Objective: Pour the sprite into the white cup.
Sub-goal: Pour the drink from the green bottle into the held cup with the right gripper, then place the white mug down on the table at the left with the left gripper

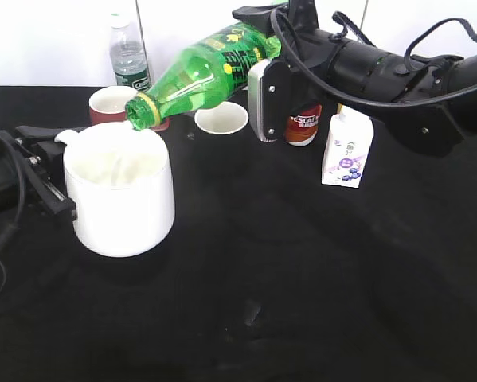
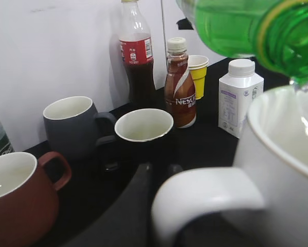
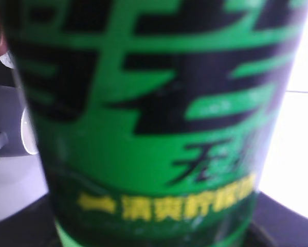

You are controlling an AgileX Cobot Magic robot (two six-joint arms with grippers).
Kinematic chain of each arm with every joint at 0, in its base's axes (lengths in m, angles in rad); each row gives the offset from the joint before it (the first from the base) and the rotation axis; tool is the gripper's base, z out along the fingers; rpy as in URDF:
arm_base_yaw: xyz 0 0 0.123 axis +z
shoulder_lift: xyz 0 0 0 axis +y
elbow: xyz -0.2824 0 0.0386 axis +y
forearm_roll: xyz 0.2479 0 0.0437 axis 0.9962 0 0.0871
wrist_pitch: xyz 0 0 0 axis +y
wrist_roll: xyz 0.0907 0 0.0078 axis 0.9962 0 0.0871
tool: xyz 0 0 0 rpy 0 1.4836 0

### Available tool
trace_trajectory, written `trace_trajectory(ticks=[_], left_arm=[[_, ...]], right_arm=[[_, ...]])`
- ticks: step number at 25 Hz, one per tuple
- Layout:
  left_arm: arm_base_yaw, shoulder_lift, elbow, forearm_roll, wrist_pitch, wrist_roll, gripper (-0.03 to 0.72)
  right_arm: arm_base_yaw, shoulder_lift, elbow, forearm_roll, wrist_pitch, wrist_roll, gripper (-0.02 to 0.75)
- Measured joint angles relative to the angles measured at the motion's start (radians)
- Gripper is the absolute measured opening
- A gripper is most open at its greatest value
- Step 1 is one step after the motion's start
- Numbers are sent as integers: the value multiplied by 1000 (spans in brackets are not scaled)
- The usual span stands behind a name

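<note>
The sprite (image 1: 202,72) is a green bottle with its cap off, tilted mouth-down to the left. Its yellow-ringed mouth is just over the rim of the white cup (image 1: 123,203), and a clear stream runs into the cup. My right gripper (image 1: 263,56) is shut on the bottle's label part. The label fills the right wrist view (image 3: 154,128) and hides the jaws. My left gripper (image 1: 59,151) is at the cup's left side, shut on its handle (image 2: 205,198). The bottle mouth shows in the left wrist view (image 2: 292,36) above the cup rim (image 2: 277,134).
Behind the cup stand a red mug (image 1: 111,103), a dark mug with white inside (image 1: 220,118), a water bottle (image 1: 127,56), a brown Nescafe bottle (image 1: 303,126) and a white carton (image 1: 347,149). A cola bottle (image 2: 138,56), yellow cup (image 2: 198,74) and grey mug (image 2: 71,123) stand by the wall.
</note>
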Motion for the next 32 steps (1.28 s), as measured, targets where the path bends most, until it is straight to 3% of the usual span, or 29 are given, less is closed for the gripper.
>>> trace_trajectory(ticks=[15,19,22,24,27,29,32], left_arm=[[0,8,0,-28,8,1,60],[0,8,-7,-84,-31,2,60],[0,8,-33,-108,-31,3,60],[0,8,-34,-212,-33,22,60],[3,9,-42,-515,-69,184,60],[75,16,-96,-597,-84,210,60],[229,106,-253,-611,-98,209,60]], right_arm=[[0,0,0,15,-5,35,388],[2,0,0,15,-10,333,388],[4,0,0,14,-23,783,388],[4,0,0,22,-23,1112,388],[4,0,0,29,-24,1404,387],[4,0,0,30,-24,1468,387],[4,0,0,30,-24,1487,385]])
